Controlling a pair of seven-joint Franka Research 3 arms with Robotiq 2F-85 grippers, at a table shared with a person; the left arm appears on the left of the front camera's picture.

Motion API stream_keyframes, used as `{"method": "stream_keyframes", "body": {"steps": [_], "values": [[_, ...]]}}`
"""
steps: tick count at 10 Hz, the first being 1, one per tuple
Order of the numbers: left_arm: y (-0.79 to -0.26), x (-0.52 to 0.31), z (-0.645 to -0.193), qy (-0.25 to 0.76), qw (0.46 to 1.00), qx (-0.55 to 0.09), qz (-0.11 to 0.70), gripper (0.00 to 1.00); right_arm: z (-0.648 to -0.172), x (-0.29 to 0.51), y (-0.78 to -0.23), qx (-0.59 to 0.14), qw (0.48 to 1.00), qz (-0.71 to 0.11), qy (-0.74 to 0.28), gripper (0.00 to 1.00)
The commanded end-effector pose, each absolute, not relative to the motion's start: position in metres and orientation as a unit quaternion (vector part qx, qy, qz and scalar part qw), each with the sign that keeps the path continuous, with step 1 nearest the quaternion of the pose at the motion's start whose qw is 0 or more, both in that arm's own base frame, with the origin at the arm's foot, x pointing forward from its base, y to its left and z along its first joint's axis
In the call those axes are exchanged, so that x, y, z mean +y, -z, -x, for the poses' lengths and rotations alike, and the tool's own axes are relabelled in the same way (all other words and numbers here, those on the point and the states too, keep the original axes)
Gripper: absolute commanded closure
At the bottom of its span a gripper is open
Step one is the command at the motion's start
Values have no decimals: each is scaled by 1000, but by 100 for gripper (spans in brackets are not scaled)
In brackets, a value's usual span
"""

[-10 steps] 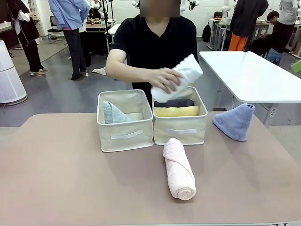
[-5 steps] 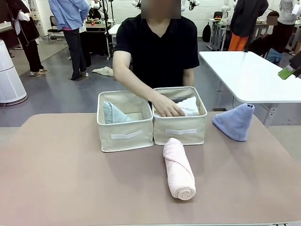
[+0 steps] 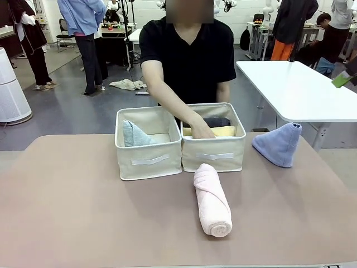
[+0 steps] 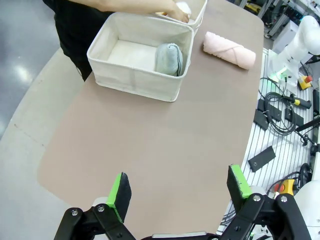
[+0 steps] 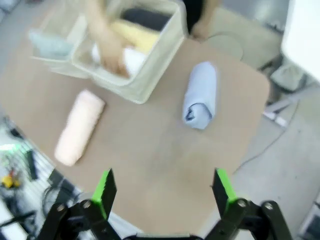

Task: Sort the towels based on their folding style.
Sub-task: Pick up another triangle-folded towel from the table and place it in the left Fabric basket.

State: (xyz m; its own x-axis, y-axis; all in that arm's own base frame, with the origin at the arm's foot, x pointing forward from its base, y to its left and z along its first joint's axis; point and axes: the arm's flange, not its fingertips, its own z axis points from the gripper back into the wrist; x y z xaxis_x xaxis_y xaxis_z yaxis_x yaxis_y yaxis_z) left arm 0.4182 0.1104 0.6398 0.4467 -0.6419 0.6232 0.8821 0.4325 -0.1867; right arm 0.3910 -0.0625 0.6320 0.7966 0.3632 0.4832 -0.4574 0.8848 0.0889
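The left gripper (image 4: 179, 187) and right gripper (image 5: 164, 191) stand spread and empty. A person's hand (image 3: 202, 132) reaches inside the right bin (image 3: 195, 161), which holds the yellow roll (image 3: 220, 132), grey roll (image 3: 216, 121) and white roll (image 5: 134, 61). The pink roll (image 3: 212, 200) lies before that bin, the blue cone (image 3: 277, 144) to its right, and the mint cone (image 3: 134, 134) in the left bin (image 3: 134, 170) beside it.

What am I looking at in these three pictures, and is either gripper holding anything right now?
The wide picture comes from a fixed camera between two robot arms, looking across the table at a person. The other two come from cameras on the arms' wrists. The black fingers with green pads at the bottom are the left gripper and the right gripper. Both are open and empty, up above the table. Two bins stand on the table. The left bin holds a mint cone. The right bin holds a yellow roll and a grey roll, and the person's hand is inside it. A pink roll and a blue cone lie loose.
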Motion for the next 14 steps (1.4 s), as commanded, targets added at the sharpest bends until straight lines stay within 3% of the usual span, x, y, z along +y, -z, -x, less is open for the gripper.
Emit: {"method": "stream_keyframes", "body": {"steps": [1, 5, 7, 9, 14], "values": [[-640, 109, -419, 467, 812, -244, 252, 0, -440, -34, -616, -219, 967, -18, -131, 0], [-640, 109, -419, 467, 812, -244, 252, 0, -506, -28, -572, -174, 981, 14, -82, 0], [-640, 109, -419, 467, 812, -244, 252, 0, -526, -30, -543, -103, 990, -20, -98, 0], [-640, 109, -419, 467, 812, -244, 252, 0, -536, -28, -527, -71, 989, -61, -116, 0], [-640, 109, -419, 467, 812, -244, 252, 0, -538, -29, -492, -36, 989, -75, -126, 0]]}}
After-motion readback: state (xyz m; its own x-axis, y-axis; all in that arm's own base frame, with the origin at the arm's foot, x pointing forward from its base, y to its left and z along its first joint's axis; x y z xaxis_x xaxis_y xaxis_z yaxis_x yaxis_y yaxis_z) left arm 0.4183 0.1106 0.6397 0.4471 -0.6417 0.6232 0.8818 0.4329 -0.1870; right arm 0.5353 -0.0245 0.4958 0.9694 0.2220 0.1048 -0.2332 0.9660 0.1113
